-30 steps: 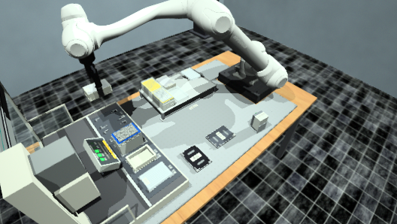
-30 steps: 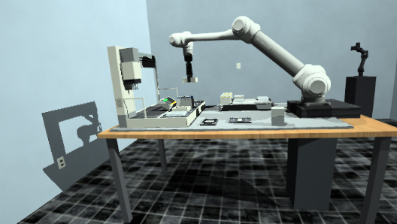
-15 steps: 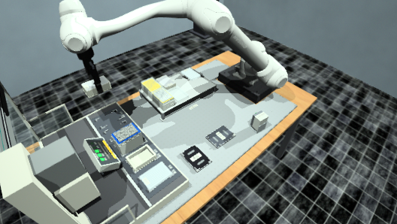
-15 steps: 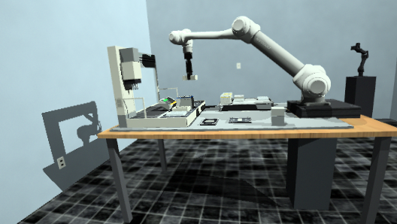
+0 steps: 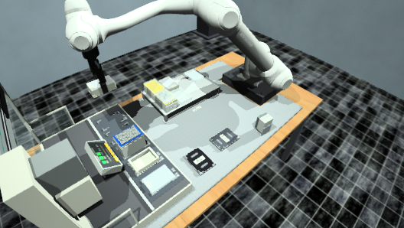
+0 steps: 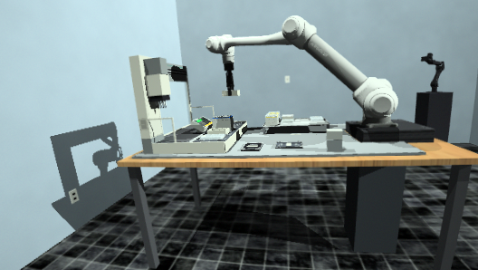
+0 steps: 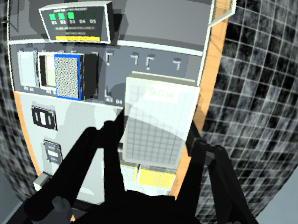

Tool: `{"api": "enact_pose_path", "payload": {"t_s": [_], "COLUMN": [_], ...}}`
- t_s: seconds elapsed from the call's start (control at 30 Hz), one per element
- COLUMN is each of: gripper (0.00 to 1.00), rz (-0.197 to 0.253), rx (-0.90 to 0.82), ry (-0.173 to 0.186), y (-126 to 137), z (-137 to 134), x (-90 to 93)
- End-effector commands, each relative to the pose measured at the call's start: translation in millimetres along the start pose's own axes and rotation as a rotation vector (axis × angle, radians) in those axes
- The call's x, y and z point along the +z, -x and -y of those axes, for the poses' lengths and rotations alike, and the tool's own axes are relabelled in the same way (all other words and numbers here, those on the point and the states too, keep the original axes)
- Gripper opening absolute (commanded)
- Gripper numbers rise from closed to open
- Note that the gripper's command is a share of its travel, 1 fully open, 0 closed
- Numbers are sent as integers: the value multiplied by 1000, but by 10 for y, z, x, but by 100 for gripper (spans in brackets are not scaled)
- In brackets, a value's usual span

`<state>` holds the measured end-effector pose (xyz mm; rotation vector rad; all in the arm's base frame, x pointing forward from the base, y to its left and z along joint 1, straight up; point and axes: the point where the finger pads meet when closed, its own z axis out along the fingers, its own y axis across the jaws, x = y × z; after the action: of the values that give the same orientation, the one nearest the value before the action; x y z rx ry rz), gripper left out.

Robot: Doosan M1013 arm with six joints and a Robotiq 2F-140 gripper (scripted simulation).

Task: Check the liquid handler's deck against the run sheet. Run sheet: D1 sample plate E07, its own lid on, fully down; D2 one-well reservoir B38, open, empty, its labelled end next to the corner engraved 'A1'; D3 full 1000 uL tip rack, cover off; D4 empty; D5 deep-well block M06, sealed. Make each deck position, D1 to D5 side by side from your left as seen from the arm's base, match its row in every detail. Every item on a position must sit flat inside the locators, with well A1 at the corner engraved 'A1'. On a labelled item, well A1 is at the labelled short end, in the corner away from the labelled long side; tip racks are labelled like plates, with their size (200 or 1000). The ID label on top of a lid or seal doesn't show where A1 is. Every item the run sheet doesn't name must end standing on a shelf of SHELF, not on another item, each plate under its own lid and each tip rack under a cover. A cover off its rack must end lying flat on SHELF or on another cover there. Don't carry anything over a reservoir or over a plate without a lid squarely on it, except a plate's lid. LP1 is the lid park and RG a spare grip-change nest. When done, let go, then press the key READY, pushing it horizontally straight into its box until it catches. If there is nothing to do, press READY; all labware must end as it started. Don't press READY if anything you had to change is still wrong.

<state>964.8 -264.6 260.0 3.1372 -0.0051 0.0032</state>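
My gripper (image 5: 102, 89) (image 6: 231, 90) (image 7: 156, 118) is shut on a pale, box-shaped labware item (image 5: 96, 87) (image 6: 231, 92) (image 7: 156, 123) with a gridded top and a label at one end. It hangs high above the far end of the liquid handler's deck (image 5: 100, 131) (image 7: 120, 56), over two bare positions with locators (image 5: 113, 123) (image 7: 160, 63). On the deck a blue-framed tip rack (image 5: 129, 138) (image 7: 67, 76) stands uncovered. Nearer the camera are an open white reservoir (image 5: 144, 160) and a covered plate (image 5: 158, 179).
The handler's pipetting head (image 5: 57, 164) (image 6: 156, 81) and a panel with green keys (image 5: 102, 157) (image 7: 76, 23) stand beside the deck. SHELF (image 5: 191, 100) (image 6: 294, 124) holds several items, one yellow-topped (image 5: 153, 87). Two black nests (image 5: 199, 161) (image 5: 224, 139) and a small grey box (image 5: 264, 123) sit on the mat.
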Motion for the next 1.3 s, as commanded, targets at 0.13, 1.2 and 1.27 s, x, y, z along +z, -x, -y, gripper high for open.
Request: {"api": "enact_pose_path", "payload": {"t_s": [0.13,1.2,1.27], "gripper": [10,10,10], "rz": [-4,-3,-3], "rx": [0,0,0], "ry": [1,1,1], "y": [261,1507,1506], "z": [-1,0,0], "x": [-13,-8,-7]}}
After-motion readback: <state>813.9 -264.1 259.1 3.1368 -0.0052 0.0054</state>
